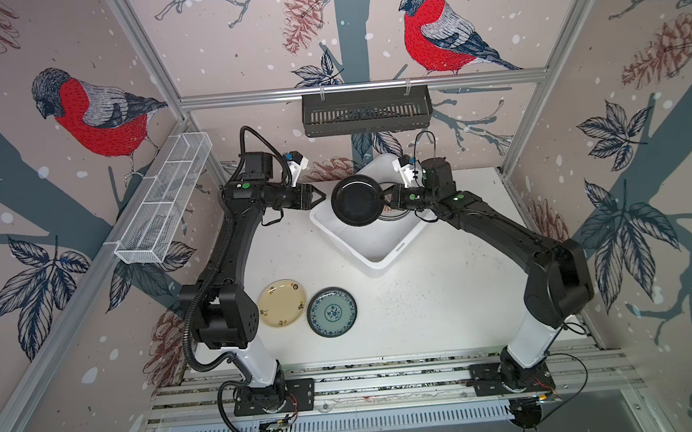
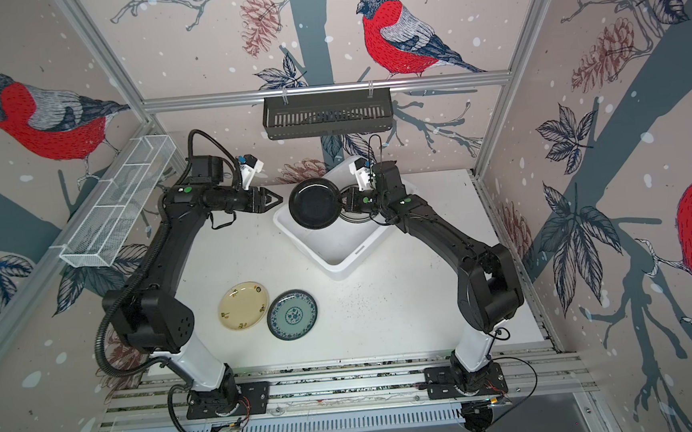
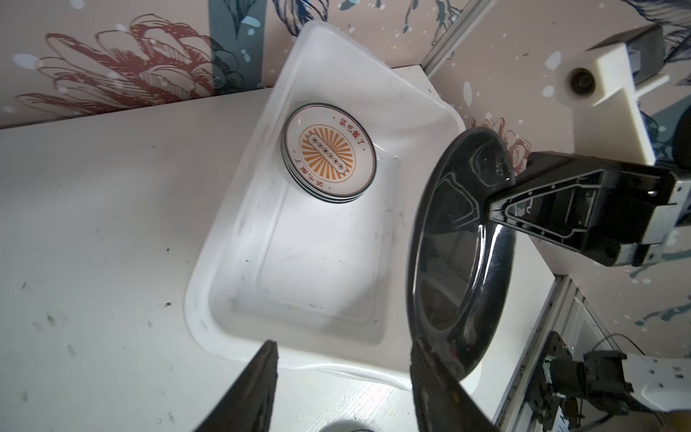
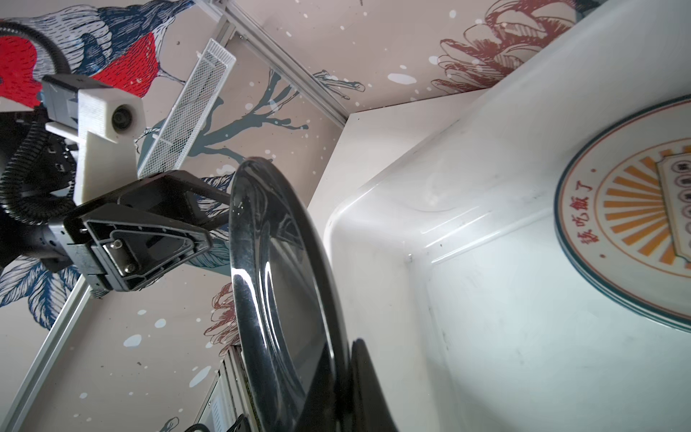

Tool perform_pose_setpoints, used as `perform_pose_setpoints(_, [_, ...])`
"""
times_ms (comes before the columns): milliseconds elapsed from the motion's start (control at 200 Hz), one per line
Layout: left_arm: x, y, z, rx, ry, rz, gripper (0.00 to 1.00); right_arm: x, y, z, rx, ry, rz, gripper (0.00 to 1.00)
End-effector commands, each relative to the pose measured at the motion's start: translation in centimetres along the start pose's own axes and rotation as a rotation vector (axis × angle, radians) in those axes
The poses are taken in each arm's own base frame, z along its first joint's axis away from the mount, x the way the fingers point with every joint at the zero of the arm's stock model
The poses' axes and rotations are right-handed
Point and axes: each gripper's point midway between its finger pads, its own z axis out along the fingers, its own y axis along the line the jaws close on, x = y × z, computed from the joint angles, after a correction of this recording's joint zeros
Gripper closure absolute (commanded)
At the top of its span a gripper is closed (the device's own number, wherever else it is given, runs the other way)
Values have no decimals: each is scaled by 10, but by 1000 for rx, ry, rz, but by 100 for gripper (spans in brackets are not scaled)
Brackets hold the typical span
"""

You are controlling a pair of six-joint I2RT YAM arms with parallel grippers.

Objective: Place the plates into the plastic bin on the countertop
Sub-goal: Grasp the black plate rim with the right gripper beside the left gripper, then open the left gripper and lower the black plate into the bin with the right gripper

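Observation:
My right gripper (image 1: 387, 199) is shut on the rim of a black plate (image 1: 355, 200), holding it tilted over the white plastic bin (image 1: 381, 264). In the right wrist view the plate (image 4: 280, 280) stands edge-on in my gripper (image 4: 338, 359). My left gripper (image 1: 321, 196) is open just beside the plate's opposite rim; its fingers (image 3: 261, 374) have nothing between them. Inside the bin (image 3: 202, 299) lies a stack of plates topped by an orange sunburst plate (image 3: 327, 153). A cream-yellow plate (image 1: 281, 303) and a teal plate (image 1: 332, 312) lie side by side on the countertop (image 1: 426, 311).
A black slotted rack (image 1: 366, 111) hangs on the back rail above the bin. A white wire-mesh basket (image 1: 166, 196) is mounted on the left wall beside my left arm. The bin sits at an angle against the back wall.

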Motion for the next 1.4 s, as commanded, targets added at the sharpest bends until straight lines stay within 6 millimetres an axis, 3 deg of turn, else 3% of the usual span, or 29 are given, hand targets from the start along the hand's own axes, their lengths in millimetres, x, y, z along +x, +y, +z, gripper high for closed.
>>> perform_pose_setpoints(0, [-14,13,-13,-75,-45,-1,43,-11,-10,-3,33,-4,-38,98])
perform_pose_setpoints(250, [-28,-9,-43,-41,-76,119,41,-13,-51,12,180,64,-53,98])
perform_pose_setpoints(520, [-16,-30,-48,42,-99,137,40,2,-87,44,273,172,-31,98])
perform_pose_setpoints(891, [-6,-36,-42,106,-105,106,41,30,-109,81,304,289,-14,97])
perform_pose_setpoints(1391, [-8,-43,-45,136,-113,113,41,50,-129,103,284,355,52,95])
